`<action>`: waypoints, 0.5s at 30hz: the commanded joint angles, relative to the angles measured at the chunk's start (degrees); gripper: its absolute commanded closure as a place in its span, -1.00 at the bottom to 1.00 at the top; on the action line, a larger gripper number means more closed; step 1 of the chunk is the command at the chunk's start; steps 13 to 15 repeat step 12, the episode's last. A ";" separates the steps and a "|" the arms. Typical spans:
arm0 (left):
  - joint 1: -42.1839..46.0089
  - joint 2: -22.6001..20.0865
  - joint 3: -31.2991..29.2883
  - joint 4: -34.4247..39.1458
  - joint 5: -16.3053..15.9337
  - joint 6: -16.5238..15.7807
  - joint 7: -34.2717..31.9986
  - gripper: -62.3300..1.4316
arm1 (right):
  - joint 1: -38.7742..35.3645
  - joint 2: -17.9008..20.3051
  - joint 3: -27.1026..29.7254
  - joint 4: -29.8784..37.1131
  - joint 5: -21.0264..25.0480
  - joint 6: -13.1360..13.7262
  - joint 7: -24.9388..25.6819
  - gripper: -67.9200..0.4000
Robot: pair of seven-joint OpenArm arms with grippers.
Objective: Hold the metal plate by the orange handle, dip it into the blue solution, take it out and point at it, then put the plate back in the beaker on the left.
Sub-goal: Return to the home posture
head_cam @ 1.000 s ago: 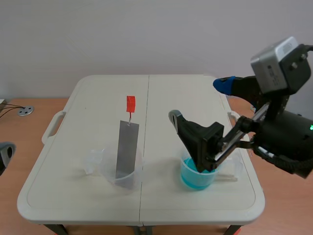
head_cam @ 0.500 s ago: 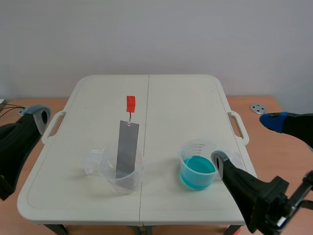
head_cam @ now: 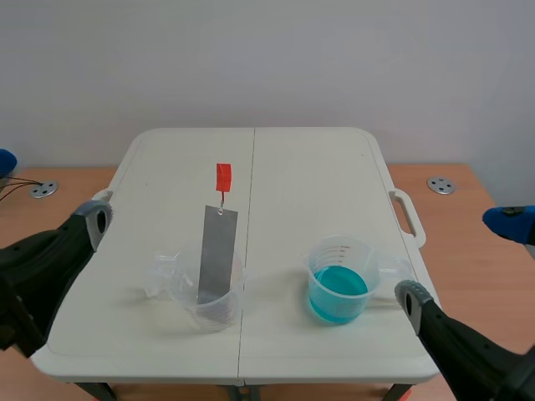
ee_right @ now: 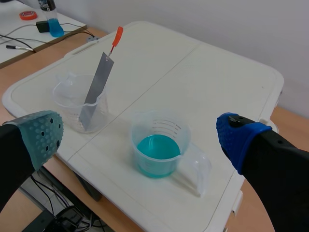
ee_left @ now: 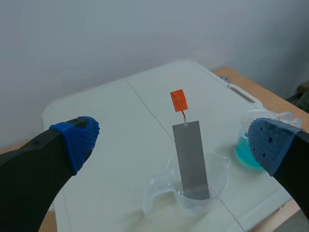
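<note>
The grey metal plate (head_cam: 217,255) leans upright in the clear beaker (head_cam: 209,294) at the left of the table, its orange handle (head_cam: 223,177) sticking up on a wire. The beaker of blue solution (head_cam: 338,284) stands to its right. My left gripper (head_cam: 46,192) is open at the table's left edge, well short of the plate (ee_left: 190,159) and the orange handle (ee_left: 177,100). My right gripper (head_cam: 460,259) is open at the table's near right corner, beside the blue solution beaker (ee_right: 159,150). Neither gripper holds anything.
The white folding table (head_cam: 309,184) has side handles (head_cam: 407,215). It stands on a wooden desk with metal discs (head_cam: 440,185) at both sides. A bottle of blue liquid (ee_right: 48,19), a red tape roll (ee_right: 28,15) and cables lie beyond the table's left side.
The right arm, raised over the blue beaker a second ago, has dropped back to the near right corner. The left arm has come in from the left edge. Plate and beakers stayed put.
</note>
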 commanded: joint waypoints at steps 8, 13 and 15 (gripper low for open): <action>0.44 0.02 -0.35 0.11 -0.59 0.07 2.69 -1.00 | 0.83 0.42 0.13 0.92 0.37 -0.20 -1.51 -0.95; 0.42 0.02 -0.35 0.11 -0.59 0.07 4.17 -1.00 | 0.83 0.42 0.13 0.92 0.37 -0.20 -2.49 -0.95; 0.42 0.02 -0.35 0.11 -0.59 0.07 4.17 -1.00 | 0.83 0.42 0.13 0.92 0.37 -0.20 -2.49 -0.95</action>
